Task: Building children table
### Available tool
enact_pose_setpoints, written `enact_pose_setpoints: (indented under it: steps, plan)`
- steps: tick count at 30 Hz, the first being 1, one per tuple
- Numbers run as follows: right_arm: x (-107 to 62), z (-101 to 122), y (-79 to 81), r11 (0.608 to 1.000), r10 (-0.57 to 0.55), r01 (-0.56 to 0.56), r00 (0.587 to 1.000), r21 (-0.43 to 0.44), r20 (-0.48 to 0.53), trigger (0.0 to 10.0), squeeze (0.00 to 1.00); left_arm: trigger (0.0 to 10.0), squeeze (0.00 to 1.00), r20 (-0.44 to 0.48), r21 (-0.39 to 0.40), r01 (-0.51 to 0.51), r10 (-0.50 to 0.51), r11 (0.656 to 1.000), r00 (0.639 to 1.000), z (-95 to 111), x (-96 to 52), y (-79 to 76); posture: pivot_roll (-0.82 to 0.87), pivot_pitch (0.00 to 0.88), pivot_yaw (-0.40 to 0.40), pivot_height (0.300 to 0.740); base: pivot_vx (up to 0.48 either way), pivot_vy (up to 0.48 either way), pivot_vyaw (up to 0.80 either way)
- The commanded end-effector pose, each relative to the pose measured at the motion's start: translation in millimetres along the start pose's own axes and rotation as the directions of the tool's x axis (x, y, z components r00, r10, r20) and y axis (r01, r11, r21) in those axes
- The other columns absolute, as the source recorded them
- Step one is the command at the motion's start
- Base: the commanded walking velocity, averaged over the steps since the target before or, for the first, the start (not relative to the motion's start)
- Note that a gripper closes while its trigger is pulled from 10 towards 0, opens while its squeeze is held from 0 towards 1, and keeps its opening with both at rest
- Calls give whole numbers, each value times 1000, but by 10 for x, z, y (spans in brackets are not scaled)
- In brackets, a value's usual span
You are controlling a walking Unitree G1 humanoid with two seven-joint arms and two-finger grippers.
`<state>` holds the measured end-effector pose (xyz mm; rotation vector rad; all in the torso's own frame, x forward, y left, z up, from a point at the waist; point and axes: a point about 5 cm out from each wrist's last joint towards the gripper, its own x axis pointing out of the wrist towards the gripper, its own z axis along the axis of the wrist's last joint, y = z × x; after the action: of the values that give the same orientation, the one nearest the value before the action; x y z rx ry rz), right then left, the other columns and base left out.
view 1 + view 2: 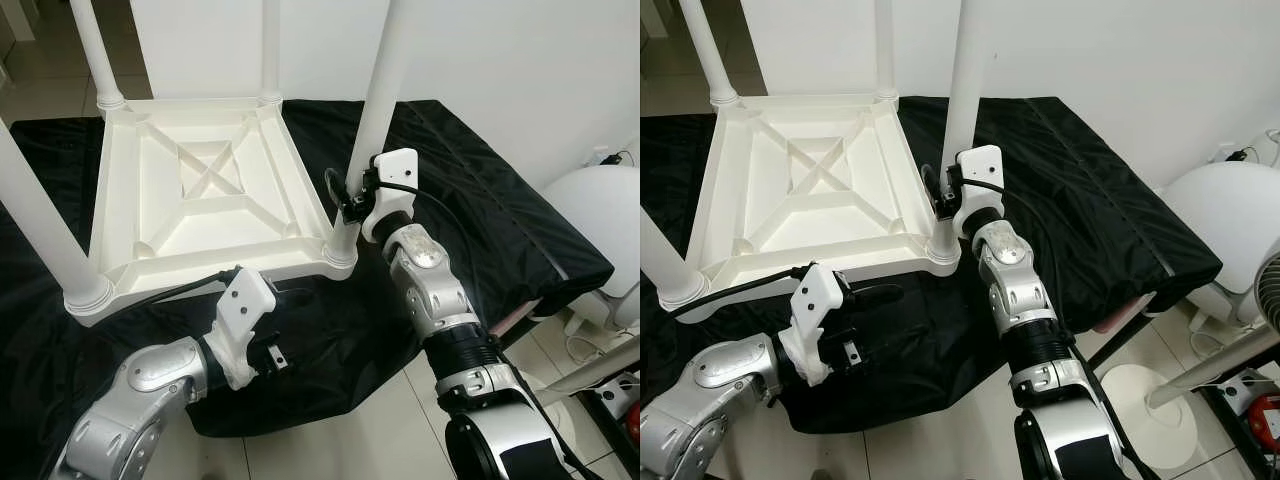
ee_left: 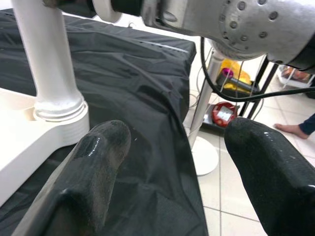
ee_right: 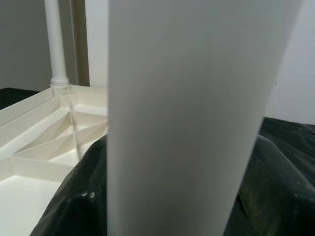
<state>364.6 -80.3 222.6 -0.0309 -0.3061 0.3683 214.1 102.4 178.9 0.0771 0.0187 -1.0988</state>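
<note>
Pretty plain room here: white walls (image 1: 1120, 60) all around, pale glossy floor tiles (image 1: 340, 440) with thin grout lines. The counter is draped in a wrinkly black cloth (image 1: 480, 200) that hangs over the edge. Off to the robot's right there's a white standing fan (image 1: 1220, 215) on a round base (image 1: 1145, 400), a small red gadget (image 1: 1268, 415) on the bottom shelf of a dark rack, and a cable (image 1: 1240, 152) plugged in by the wall. Light's even, bright, a bit of glare off the tiles.
</note>
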Motion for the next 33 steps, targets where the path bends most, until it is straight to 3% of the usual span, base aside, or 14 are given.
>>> enact_pose_setpoints:
  steps: [1, 7, 14, 16, 17, 22, 33]
  plan:
    - [1, -8, -40, 1000, -21, 21, 1000, 3, -2, 10000, 0, 10000, 0, 2, -7, 20, -20, 1000, 1000, 15, 23, -33, 51, 65, -81, 740, 0, 0, 0]
    - [20, -50, -4, 1000, -14, 15, 1000, 15, -22, 10000, 0, 10000, 0, 3, -24, 16, -16, 1000, 1000, -1, 40, -40, 49, 68, -88, 740, 0, 0, 0]
    - [28, -96, 13, 995, -27, 31, 999, 90, -46, 10000, 0, 10000, 0, 9, -62, 21, -21, 998, 1000, -16, 55, -55, 48, 70, -98, 740, 0, 0, 0]
    - [33, -90, 18, 990, -34, 39, 998, 135, -44, 10000, 0, 10000, 0, 15, -71, 21, -20, 997, 1000, -12, 67, -62, 49, 72, -100, 740, 0, 0, 0]
    - [44, -83, 17, 975, -46, 55, 998, 215, -45, 10000, 0, 10000, 0, 23, -77, 17, -16, 997, 1000, -3, 85, -66, 56, 72, -106, 740, 0, 0, 0]
    - [65, -76, -5, 947, -61, 75, 997, 312, -54, 10000, 0, 10000, 0, 37, -71, 1, 1, 997, 999, 25, 102, -58, 56, 76, -109, 740, 0, 0, 0]
    - [58, -122, 25, 908, -56, 86, 995, 411, -86, 10000, 0, 10000, 0, 61, -77, -9, 14, 997, 998, 84, 126, -81, 56, 95, -113, 740, 0, 0, 0]
